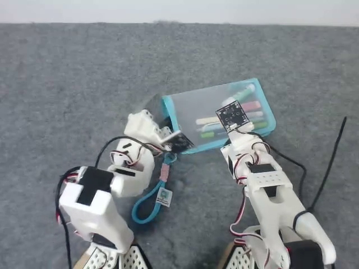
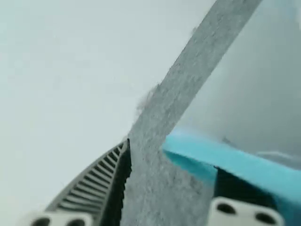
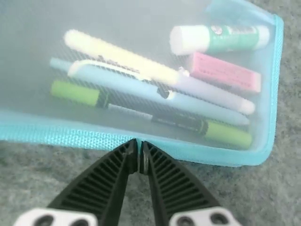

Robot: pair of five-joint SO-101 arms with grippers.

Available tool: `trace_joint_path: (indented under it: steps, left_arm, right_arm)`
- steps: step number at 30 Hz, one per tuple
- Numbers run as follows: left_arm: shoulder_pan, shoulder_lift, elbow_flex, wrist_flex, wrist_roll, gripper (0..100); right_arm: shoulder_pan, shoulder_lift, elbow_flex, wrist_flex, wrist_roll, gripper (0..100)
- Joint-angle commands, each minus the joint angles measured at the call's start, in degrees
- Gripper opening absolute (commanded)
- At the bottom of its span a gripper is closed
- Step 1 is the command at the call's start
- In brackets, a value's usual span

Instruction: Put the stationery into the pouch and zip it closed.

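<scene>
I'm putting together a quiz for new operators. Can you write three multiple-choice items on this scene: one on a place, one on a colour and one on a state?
1. Where is the white-and-green glue stick?
A. under the pouch
B. inside the translucent, blue-edged zip pouch
C. in a gripper

2. What colour is the block-shaped eraser?
A. pink
B. black
C. orange

3. How are the right gripper's fingers?
A. wide apart
B. shut together
C. around a pen

Answers: B, it shows through the pouch wall; A, it is plainly pink; B, the tips meet at the pouch's edge.

Pouch (image 3: 56, 134) translucent, teal trim; eraser (image 3: 225, 73) pink; highlighter (image 3: 77, 93) green; table (image 1: 84, 73) grey.
</scene>
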Motion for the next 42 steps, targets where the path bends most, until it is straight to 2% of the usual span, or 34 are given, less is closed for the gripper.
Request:
trace_joint_path:
  steps: [1, 5, 10, 16, 19, 23, 25, 28, 31, 33, 35, 36, 38, 40, 42]
  left_arm:
    - [6.2, -0.2, -0.3, -2.1, -4.4, 25]
    - [8.9, 3.3, -0.3, -2.1, -10.4, 12]
    - [8.8, 5.3, -0.2, -2.1, -10.5, 1]
    - [3.1, 2.7, 4.4, -2.1, -2.1, 1]
    - [-0.4, -4.0, 9.2, -2.1, 1.6, 1]
    - [-4.3, -17.1, 17.7, 0.4, 11.0, 1]
    - [-6.7, -24.4, 20.3, 6.5, 12.0, 1]
    - [-9.3, -36.1, 21.7, 21.8, 13.3, 1]
    - [-7.3, -47.4, 19.6, 44.7, 13.4, 1]
    - [-3.3, -54.1, 15.0, 64.5, 13.9, 4]
    - [1.6, -58.6, 7.9, 82.3, 19.3, 6]
    - [3.6, -59.9, 4.0, 88.0, 23.6, 6]
    - [6.5, -60.1, -2.5, 93.5, 33.0, 6]
    - [8.7, -58.4, -6.5, 94.5, 41.1, 5]
    - [11.3, -55.5, -8.0, 93.3, 46.4, 5]
  right_arm:
    - [-0.7, -0.1, -0.4, -1.2, 1.0, 0.9]
    - [-0.5, -0.1, -0.4, -1.1, 1.0, 0.9]
    - [-0.3, -0.2, -0.3, -1.0, 1.0, 0.9]
    - [-0.7, -0.7, -0.6, 2.7, 1.0, 0.9]
    - [-0.7, -0.7, -0.7, 2.9, 1.0, 0.9]
    - [-0.7, -0.7, -0.6, 3.0, 1.0, 0.9]
    - [-0.7, -0.7, -0.4, 3.0, 1.0, 0.9]
    - [-0.7, -0.7, -0.4, 3.1, 1.0, 0.9]
    - [-0.7, -0.7, -0.4, 3.1, 1.0, 0.8]
    - [-0.8, -0.7, -0.7, 4.3, 1.0, 0.8]
    - [-1.0, -0.7, -1.9, 7.3, 0.9, 0.8]
    - [-1.4, -0.7, -2.9, 9.8, 0.9, 0.8]
    - [-1.6, -0.7, -5.5, 16.0, 0.9, 0.8]
    - [-1.4, -0.7, -8.4, 23.1, 0.9, 0.8]
    - [0.4, -0.7, -11.2, 29.8, 0.9, 0.8]
